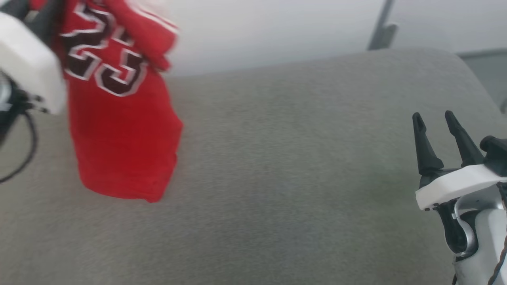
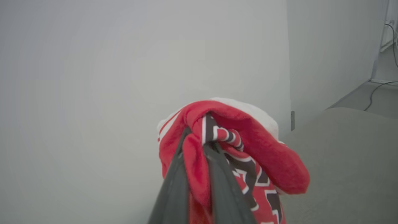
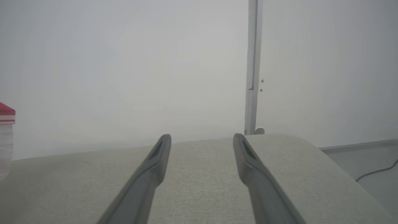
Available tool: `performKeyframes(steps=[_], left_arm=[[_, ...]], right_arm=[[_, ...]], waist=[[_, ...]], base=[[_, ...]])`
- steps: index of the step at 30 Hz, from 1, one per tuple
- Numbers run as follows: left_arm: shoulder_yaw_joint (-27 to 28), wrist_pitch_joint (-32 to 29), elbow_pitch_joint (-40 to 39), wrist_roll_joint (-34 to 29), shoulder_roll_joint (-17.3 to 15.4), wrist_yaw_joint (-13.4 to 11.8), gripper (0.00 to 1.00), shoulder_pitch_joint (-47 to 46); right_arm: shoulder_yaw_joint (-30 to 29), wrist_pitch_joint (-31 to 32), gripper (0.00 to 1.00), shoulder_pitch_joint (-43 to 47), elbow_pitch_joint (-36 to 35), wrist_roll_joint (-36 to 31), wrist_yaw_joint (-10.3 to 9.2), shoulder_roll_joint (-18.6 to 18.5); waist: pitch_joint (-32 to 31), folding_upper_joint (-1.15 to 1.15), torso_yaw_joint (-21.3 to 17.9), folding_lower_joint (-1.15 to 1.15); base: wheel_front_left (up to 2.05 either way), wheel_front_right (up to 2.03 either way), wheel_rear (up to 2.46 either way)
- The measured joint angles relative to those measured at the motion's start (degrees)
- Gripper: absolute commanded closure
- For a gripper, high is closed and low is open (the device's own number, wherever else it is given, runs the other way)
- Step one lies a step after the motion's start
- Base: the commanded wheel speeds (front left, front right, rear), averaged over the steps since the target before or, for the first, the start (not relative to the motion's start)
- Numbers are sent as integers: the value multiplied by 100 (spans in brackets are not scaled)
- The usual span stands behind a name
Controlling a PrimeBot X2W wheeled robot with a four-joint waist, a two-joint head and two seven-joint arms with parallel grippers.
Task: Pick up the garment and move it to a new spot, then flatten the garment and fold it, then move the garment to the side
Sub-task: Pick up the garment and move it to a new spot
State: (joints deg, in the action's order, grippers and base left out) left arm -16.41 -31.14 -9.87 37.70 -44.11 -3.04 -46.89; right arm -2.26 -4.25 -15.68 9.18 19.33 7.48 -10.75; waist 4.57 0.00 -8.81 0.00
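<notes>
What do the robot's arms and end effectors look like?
The right end effector has two long, dark, tapering fingers on a white plate, above a silver-and-white wrist with a thin black cable. The left end effector shows the same dark fingers; its arm carries a blocky white housing and a looping black cable.

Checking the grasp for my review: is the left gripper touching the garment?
Touching. The left wrist view shows the left gripper shut on a bunched fold of the garment, red cloth pinched between its fingers.
</notes>
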Motion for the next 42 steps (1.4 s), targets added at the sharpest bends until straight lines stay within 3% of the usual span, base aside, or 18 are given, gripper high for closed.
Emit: performKeyframes(steps=[5,13,21,31,42], left_arm=[[-404,-213,-250,-79,368,-19,100,-180],[-1040,-415,-266,-142,924,-104,100,-103],[-1437,-420,98,-110,1109,-179,100,576],[-1788,-105,1071,151,1343,-171,100,1552],[-2146,202,2611,190,1770,156,100,1713]], right_arm=[[-65,-85,0,12,15,1,0,87],[-53,-246,0,14,129,10,0,247],[133,-369,0,-29,334,65,0,353],[365,-508,0,-166,573,136,0,360],[443,-534,0,-319,631,144,0,326]], waist=[[163,0,-359,0],[508,0,-617,0],[704,0,-666,0],[821,0,-608,0],[930,0,-480,0]], base=[[0,0,0],[0,0,0],[0,0,0],[0,0,0],[0,0,0]])
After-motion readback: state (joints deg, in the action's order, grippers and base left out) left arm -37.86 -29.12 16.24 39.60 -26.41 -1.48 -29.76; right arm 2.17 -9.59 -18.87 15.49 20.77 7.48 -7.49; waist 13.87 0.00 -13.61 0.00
